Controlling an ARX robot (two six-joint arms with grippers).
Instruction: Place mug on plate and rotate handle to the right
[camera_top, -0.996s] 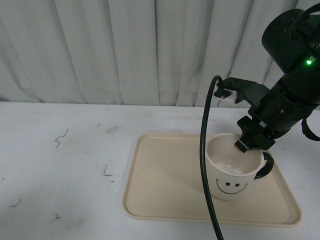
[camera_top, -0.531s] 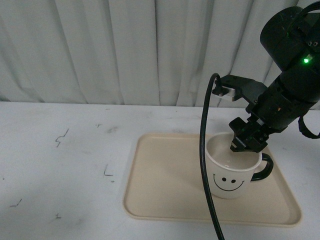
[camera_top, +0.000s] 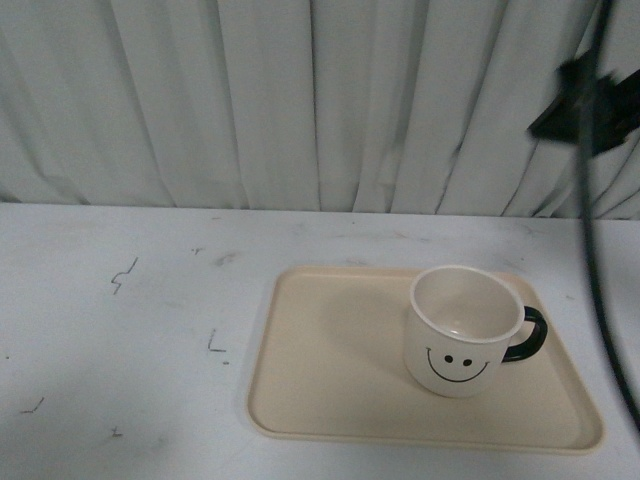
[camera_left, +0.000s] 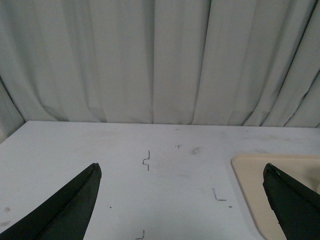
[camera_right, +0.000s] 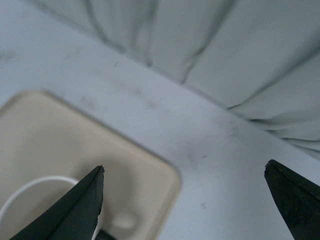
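The cream mug (camera_top: 462, 330) with a black smiley face stands upright on the right half of the beige plate (camera_top: 330, 380). Its black handle (camera_top: 528, 335) points right. My right gripper (camera_right: 185, 202) is open and empty, above the plate's far right corner (camera_right: 150, 170). The mug's white rim (camera_right: 30, 192) shows beside one fingertip. In the front view only a blurred dark part of the right arm (camera_top: 590, 105) shows at the top right. My left gripper (camera_left: 182, 200) is open and empty over the bare table, left of the plate (camera_left: 255, 185).
A black cable (camera_top: 600, 300) hangs down the right edge of the front view. The white table (camera_top: 130, 330) carries small black marks (camera_top: 122, 274). A pale curtain (camera_top: 300, 100) closes off the back.
My right gripper has let go of the mug's rim and risen up and to the right, almost out of the front view. The mug stays on the plate, handle to the right.
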